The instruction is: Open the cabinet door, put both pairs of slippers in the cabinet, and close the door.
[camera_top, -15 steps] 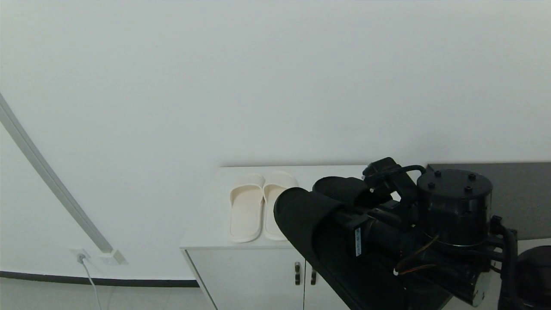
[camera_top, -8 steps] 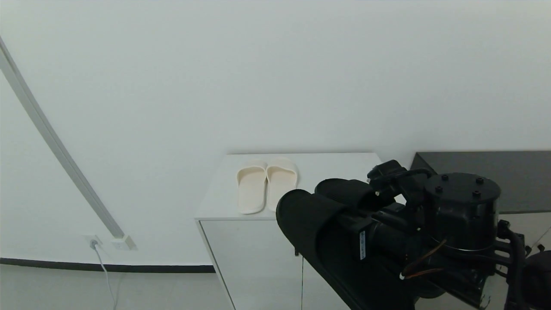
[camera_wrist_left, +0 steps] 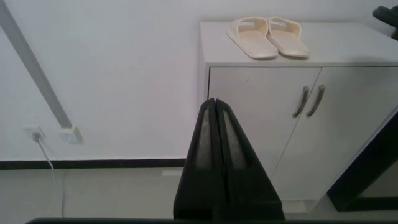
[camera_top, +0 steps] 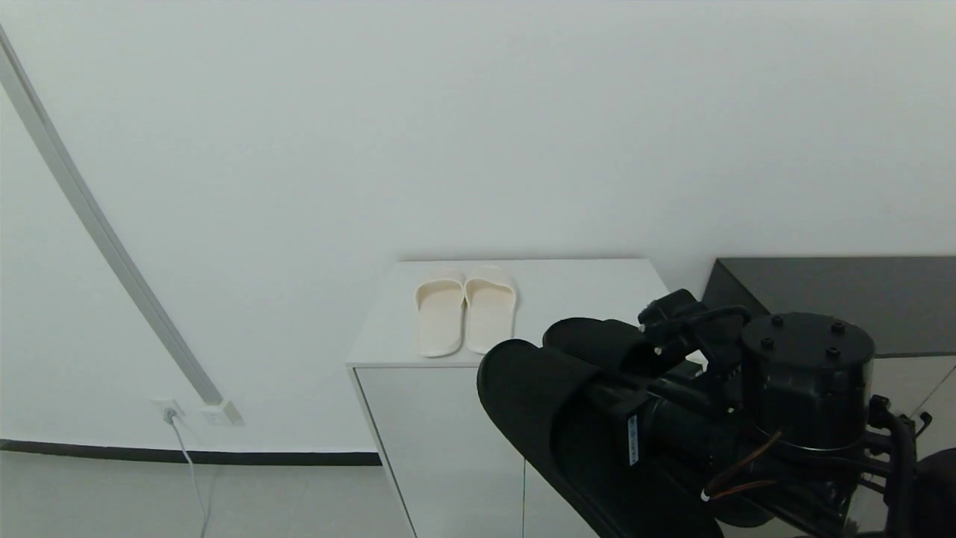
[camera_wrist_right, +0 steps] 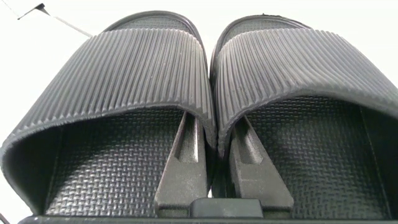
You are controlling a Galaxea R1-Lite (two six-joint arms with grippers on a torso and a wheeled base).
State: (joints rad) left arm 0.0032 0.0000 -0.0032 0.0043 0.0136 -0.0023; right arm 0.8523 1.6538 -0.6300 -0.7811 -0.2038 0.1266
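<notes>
Black slippers (camera_wrist_right: 143, 74) pinched in R jaws, L jaws pressed together; cream pair (camera_top: 439, 314) atop cabinet (camera_top: 448, 448)

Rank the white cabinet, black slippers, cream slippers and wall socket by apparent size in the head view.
1. white cabinet
2. black slippers, enlarged by nearness to the camera
3. cream slippers
4. wall socket

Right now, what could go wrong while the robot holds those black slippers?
1. The right gripper pinches the black slippers only by their inner sides, so one might slip out.
2. The cabinet doors are shut; the left gripper must pull a handle, and the slippers could bump the door as it swings.
</notes>
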